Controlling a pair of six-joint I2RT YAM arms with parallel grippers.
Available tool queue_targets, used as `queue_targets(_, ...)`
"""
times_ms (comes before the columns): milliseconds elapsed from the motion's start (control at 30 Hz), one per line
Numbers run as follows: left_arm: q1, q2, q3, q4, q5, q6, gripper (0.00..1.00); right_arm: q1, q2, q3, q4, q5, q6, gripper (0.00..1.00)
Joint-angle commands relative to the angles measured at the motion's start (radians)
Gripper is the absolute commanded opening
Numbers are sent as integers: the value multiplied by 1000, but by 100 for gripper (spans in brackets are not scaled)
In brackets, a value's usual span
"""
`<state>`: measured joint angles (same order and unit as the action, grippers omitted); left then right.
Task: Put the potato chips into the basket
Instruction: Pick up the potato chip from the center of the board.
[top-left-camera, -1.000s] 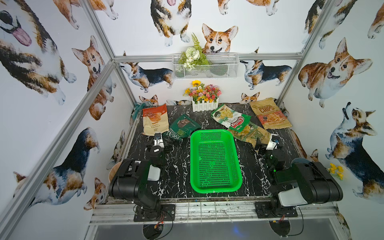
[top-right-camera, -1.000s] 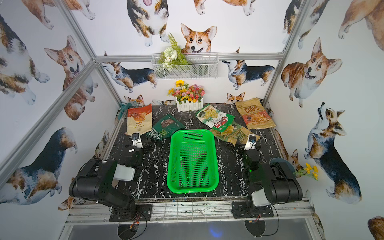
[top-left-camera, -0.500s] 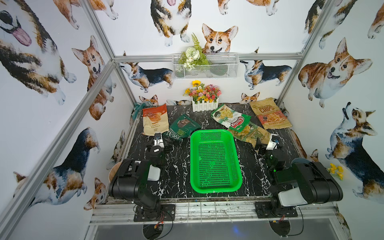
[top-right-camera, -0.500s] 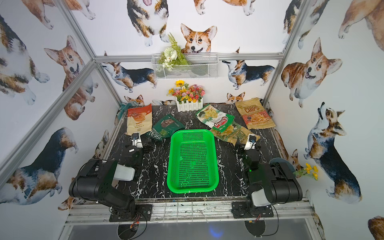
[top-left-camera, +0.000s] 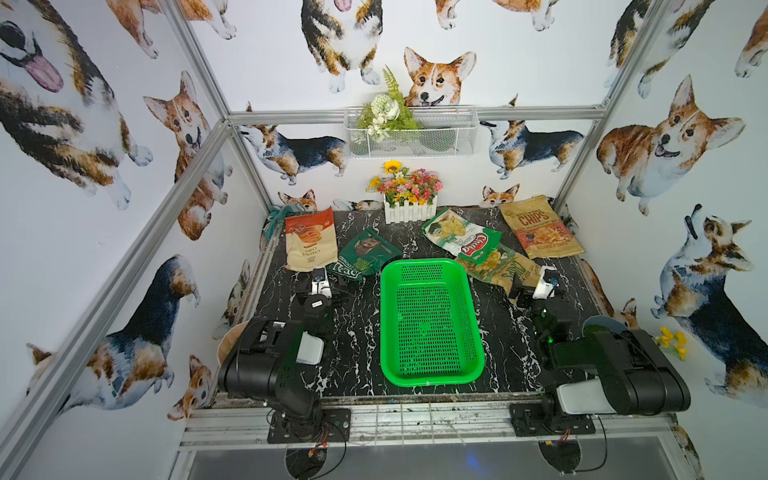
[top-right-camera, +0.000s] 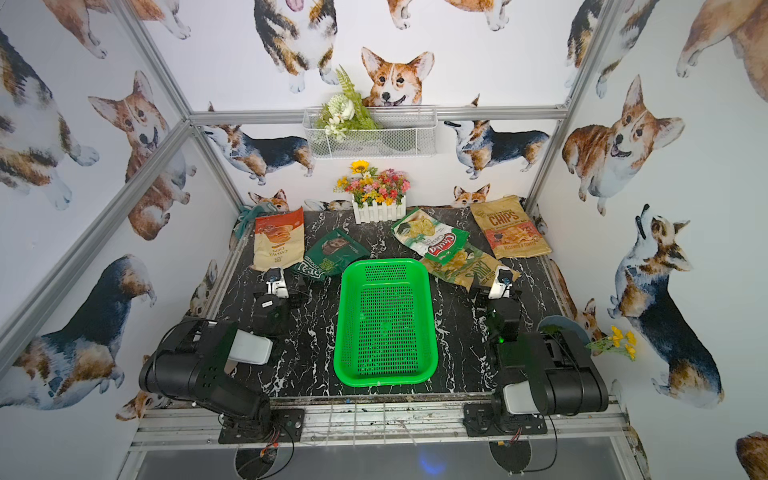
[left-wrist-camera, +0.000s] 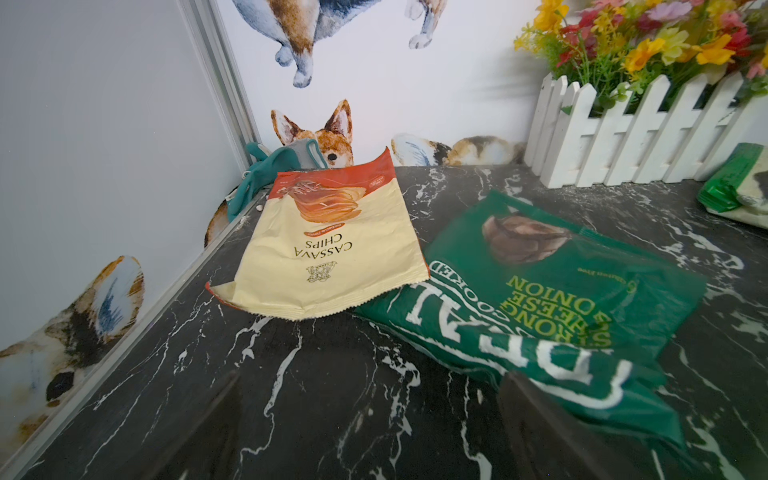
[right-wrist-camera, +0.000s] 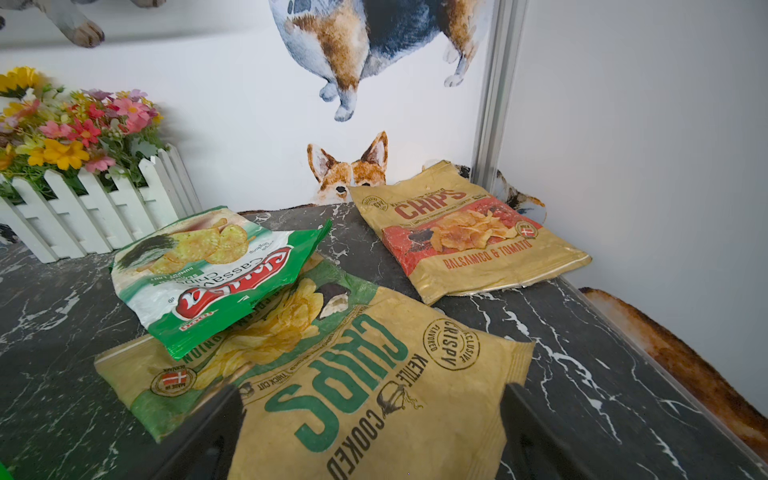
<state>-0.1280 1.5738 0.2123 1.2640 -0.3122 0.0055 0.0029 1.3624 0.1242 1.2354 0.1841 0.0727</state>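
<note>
You are viewing a black, white-veined marble worktop (top-left-camera: 357, 332) on which a bright green plastic basket (top-left-camera: 432, 332), rectangular with rounded corners and perforated floor and walls, is lying at the centre. Five flat, crinkled bags are lying outside it, along the far edge. Toward the far-left corner, the cream and red-orange bag (top-left-camera: 311, 241) is overlapping a corner of the dark green bag (top-left-camera: 368, 253), which is ending just beside the basket's far-left corner. Toward the far-right corner, the glossy white-green bag (top-left-camera: 461, 237) is resting across the tan kraft bag with green lettering (top-left-camera: 505, 270); the tan kraft bag with red lettering (top-left-camera: 540, 228) is lying apart in the corner itself. Your left gripper (left-wrist-camera: 372, 380) is standing with its dark fingers (left-wrist-camera: 536, 419) spread wide, gripping nothing, one finger crossing in front of the dark green bag's near edge. Your right gripper (right-wrist-camera: 372, 388) is likewise spread wide and gripping nothing, its fingers straddling the tan kraft bag with green lettering; whether they are touching it you cannot tell. A white picket planter (top-left-camera: 409, 210) of flowers is standing at the middle of the far edge between the two groups, and a teal cloth (top-left-camera: 276, 216) is bunching in the far-left corner
</note>
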Motion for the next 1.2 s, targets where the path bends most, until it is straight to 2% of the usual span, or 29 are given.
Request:
queue_targets(0, -12, 5, -14, 95, -66, 33, 100, 6, -79, 4, -78, 37, -2, 100)
queue_targets(67, -13, 5, -21, 110, -78, 33, 100, 5, -141, 32, -174, 54, 15, 99)
queue_targets(200, -24, -21, -56, 158, -117, 29, 98, 15, -207, 182, -433, 102, 91, 92)
queue_targets(300, -33, -28, -72, 187, -124, 42, 97, 54, -205, 334, -596, 123, 96, 89)
queue_targets(367, -55, -52, -64, 172, -178, 66, 97, 72, -187, 434, -683, 123, 105, 88)
queue_targets(400, -81, -92, -42, 100, -218, 80, 97, 74, -173, 482, -722, 116, 125, 88)
queue_targets(533, -92, -282, 114, -326, -157, 59, 98, 74, -100, 644, -855, 85, 216, 83)
queue_targets(667, -78, -390, 265, -658, 8, -29, 98, 71, 9, 808, -1011, 89, 315, 85)
queue_targets(733, -69, -411, 337, -818, 143, -75, 98, 65, 82, 923, -1118, 108, 346, 85)
queue_targets(800, -68, -397, 410, -951, 289, -85, 98, 45, 164, 1055, -1250, 127, 358, 85)
queue_targets(933, -66, -302, 609, -1231, 529, -101, 93, -53, 344, 1328, -1483, 47, 421, 83)
queue_targets(1033, -65, -246, 691, -1349, 600, -92, 91, -91, 452, 1449, -1575, 16, 469, 78)
queue_targets(1167, -65, -219, 703, -1396, 666, -31, 90, -92, 543, 1513, -1631, -44, 490, 70)
